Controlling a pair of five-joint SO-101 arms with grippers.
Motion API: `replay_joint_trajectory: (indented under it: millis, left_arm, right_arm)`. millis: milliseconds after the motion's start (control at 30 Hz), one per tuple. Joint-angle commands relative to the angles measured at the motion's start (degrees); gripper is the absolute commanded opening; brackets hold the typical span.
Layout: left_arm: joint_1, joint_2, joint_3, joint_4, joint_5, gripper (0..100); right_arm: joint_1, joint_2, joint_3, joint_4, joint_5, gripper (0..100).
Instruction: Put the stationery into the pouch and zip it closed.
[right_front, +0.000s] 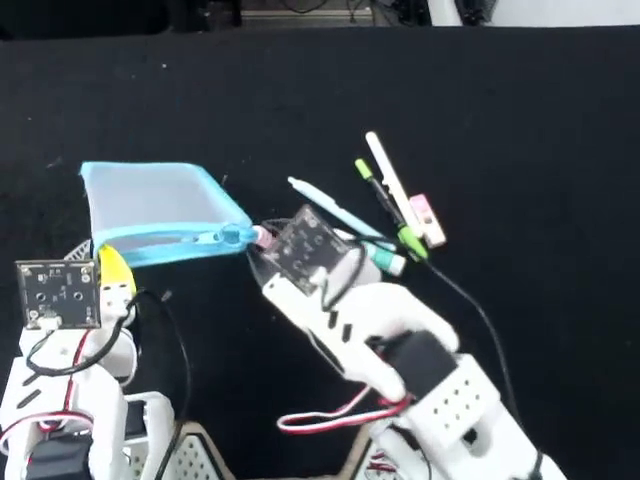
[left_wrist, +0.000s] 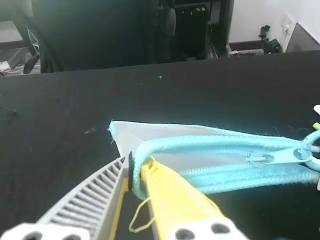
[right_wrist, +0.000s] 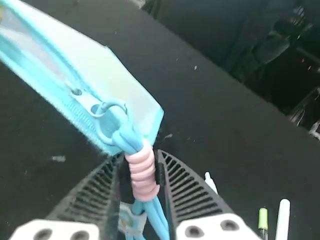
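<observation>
Currently, the light-blue zip pouch (right_front: 150, 205) is clamped in the left gripper (left_wrist: 135, 167), its pink-beaded pull (right_wrist: 143, 176) in the right gripper (right_wrist: 139, 156).

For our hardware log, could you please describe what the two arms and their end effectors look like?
Both arms are white with black motors. The left arm carries a black camera board and red and black cables; its end effector has one yellow ribbed finger and one grey. The right arm has a red-and-white cable loop; its end effector has two dark ribbed fingers.
</observation>
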Motion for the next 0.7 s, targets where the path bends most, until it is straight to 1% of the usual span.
replay_joint_trajectory:
  millis: [0, 67, 167, 333, 400, 433, 567, 667]
  left_arm:
    - [-1.2, 0.4, -2.2, -1.4, 0.5, 3]
    - [-1.2, 2.3, -2.6, -1.8, 0.4, 3]
    - [-1.2, 8.5, -3.9, -3.2, 0.4, 3]
    - [-1.2, 22.0, -9.6, -3.3, 0.7, 3]
    - [-1.2, 26.1, -12.0, -1.3, 0.5, 3]
    - [-1.2, 27.6, -13.1, 0.1, 0.5, 4]
    - [-1.2, 31.7, -16.9, 4.7, 0.7, 14]
    - [-1.2, 32.6, -18.6, 5.1, 0.7, 12]
  right_arm:
    - [3.0, -4.4, -2.6, 0.4, 0.4, 1.1]
    - [5.6, -5.4, -2.9, 0.4, 0.4, 1.1]
    - [9.1, -5.8, -4.5, 1.3, 0.4, 1.1]
    - [9.4, -5.8, -4.9, 2.3, 0.3, 1.1]
    - [9.4, -5.8, -4.9, 2.3, 0.3, 1.1]
    - [9.4, -5.8, -4.9, 2.3, 0.2, 1.1]
    - [9.4, -5.8, -4.8, 2.3, 0.3, 1.1]
    - [9.3, -5.8, -3.8, 1.8, 0.2, 1.1]
